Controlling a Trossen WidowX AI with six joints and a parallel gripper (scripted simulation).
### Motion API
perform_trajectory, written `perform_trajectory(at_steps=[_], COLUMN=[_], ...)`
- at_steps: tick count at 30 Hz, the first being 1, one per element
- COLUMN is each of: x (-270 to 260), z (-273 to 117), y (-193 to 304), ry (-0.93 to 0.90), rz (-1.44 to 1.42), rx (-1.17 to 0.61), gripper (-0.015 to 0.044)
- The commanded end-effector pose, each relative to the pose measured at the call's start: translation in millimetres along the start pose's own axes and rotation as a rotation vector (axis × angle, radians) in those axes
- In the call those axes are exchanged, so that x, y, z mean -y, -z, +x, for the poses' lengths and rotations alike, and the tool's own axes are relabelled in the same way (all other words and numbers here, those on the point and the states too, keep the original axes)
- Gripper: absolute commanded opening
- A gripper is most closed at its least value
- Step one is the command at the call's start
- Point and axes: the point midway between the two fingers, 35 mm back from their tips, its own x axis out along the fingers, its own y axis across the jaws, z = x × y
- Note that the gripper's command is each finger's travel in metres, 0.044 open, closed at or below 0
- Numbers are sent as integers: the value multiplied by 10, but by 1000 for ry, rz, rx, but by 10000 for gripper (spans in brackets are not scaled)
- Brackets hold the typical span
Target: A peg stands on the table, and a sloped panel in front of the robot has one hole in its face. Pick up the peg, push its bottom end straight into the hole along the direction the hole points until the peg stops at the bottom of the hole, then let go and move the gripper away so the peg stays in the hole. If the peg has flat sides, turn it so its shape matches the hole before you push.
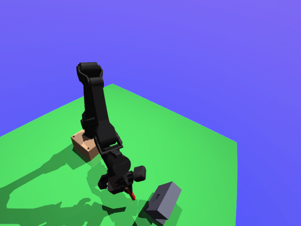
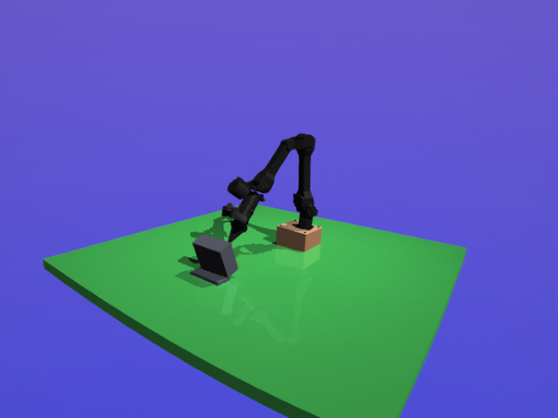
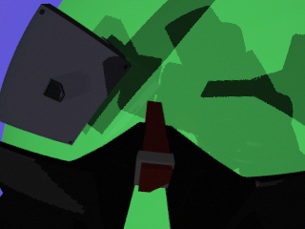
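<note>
The red peg [image 1: 131, 194] [image 3: 154, 126] is held between the fingers of my gripper [image 1: 126, 187] [image 3: 154, 130], which is shut on it. The peg is tilted, its free end pointing down and toward the panel side, clear of the panel and above the table. The grey sloped panel [image 1: 167, 194] [image 2: 212, 257] [image 3: 29, 62] stands in front of the arm. Its hole [image 1: 158, 196] [image 3: 54, 91] is dark and has flat sides with a pointed side in the wrist view. In the wrist view the peg lies to the right of the hole. In the exterior view the peg is not clearly visible.
The tan base block [image 1: 84, 148] [image 2: 297, 237] carries the arm. The green table [image 1: 194, 150] [image 2: 346, 318] extends around the panel and the base. The panel's foot plate [image 2: 208, 277] rests on the table. Arm shadows fall across the table and part of the panel face.
</note>
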Motion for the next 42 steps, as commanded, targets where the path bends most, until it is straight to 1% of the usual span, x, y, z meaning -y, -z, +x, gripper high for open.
perform_trajectory(at_steps=[1,42], x=[5,-89], z=[4,-72], y=[33,148], ry=[-16,-182], rz=[-31,-392], rx=[4,161], gripper=[0,0])
